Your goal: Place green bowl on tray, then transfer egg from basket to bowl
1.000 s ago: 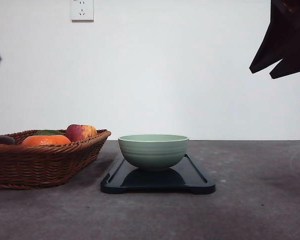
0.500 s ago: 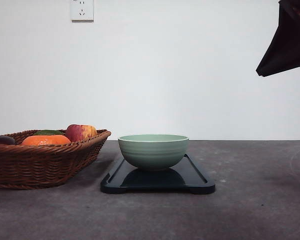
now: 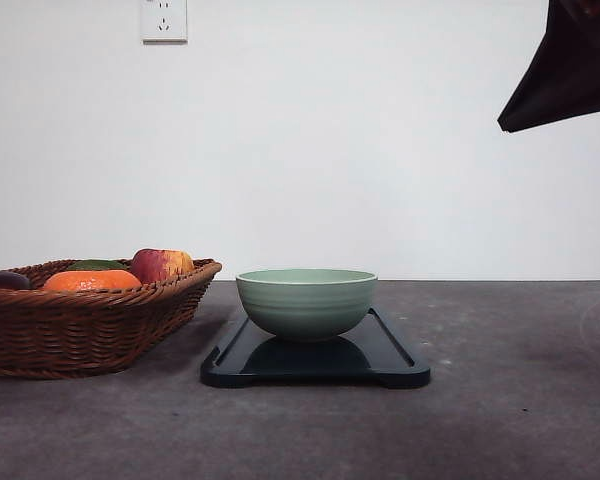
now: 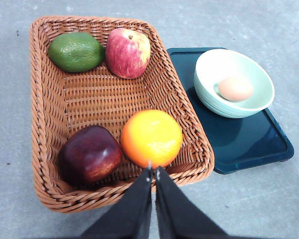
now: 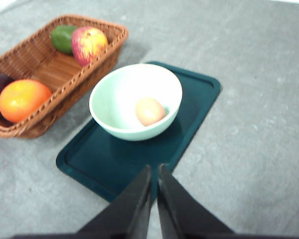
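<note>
The pale green bowl [image 3: 307, 301] stands on the dark tray [image 3: 390, 352], toward the tray's far end. In the wrist views the pinkish-brown egg [image 4: 234, 88] [image 5: 149, 111] lies inside the bowl [image 4: 249, 102] [image 5: 114, 104]. The wicker basket [image 3: 80, 325] [image 4: 50, 124] sits left of the tray [image 4: 249, 144] [image 5: 114, 164]. My left gripper [image 4: 153, 172] is shut and empty, high above the basket's near rim. My right gripper [image 5: 154, 169] is shut and empty, raised above the tray's near end; its dark body [image 3: 570, 70] hangs at the upper right of the front view.
The basket holds a red-yellow apple [image 4: 128, 52], a green avocado-like fruit [image 4: 75, 51], an orange [image 4: 151, 138] and a dark red fruit [image 4: 89, 154]. Bare grey tabletop [image 3: 520, 400] lies right of the tray. A wall socket [image 3: 164, 20] is on the white wall.
The right arm has risen and shifted at the front view's upper right, its fingers closing into one dark wedge. The left arm's tip has left the front view's left edge. Bowl, tray, basket unmoved.
</note>
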Robot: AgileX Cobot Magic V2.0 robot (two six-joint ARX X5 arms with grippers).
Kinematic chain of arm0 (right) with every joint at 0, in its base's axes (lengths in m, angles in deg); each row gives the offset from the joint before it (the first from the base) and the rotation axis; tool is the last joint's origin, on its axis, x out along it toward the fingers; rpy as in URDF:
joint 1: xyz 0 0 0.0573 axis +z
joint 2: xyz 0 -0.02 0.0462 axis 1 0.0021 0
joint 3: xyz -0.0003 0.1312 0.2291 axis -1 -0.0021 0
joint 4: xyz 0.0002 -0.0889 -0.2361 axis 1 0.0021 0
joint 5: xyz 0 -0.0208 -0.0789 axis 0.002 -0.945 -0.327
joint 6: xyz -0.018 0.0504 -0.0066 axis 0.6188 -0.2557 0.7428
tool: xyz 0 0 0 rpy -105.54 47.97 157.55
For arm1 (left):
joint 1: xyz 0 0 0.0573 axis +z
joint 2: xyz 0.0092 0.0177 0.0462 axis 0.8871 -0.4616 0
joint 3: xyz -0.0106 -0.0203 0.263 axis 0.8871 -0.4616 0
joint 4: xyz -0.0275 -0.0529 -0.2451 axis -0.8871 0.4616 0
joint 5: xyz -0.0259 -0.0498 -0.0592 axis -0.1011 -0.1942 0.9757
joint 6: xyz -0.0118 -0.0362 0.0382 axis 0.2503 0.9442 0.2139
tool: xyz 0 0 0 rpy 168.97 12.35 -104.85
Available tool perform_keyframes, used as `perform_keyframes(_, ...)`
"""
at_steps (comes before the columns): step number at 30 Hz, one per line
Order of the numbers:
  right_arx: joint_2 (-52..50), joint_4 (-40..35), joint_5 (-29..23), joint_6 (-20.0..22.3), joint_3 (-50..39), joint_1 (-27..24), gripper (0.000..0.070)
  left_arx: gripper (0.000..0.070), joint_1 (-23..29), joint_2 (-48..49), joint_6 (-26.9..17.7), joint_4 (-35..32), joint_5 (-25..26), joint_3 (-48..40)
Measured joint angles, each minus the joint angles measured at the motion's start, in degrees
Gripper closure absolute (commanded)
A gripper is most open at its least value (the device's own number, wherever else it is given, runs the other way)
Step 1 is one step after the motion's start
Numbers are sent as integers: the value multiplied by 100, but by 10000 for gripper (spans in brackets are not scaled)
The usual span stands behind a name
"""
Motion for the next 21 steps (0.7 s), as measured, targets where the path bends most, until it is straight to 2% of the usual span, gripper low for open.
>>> perform_keyframes(4,0,-85,0,0,0,0,686,700,302,231,-186,-251,5,-105)
perform_keyframes(13,0,-83,0,0,0,0,686,700,1221,1514,-710,-2202,3,-1822)
perform_keyframes(21,0,-83,-1,0,0,0,686,700,1450,2765,-728,-2349,0,-3225)
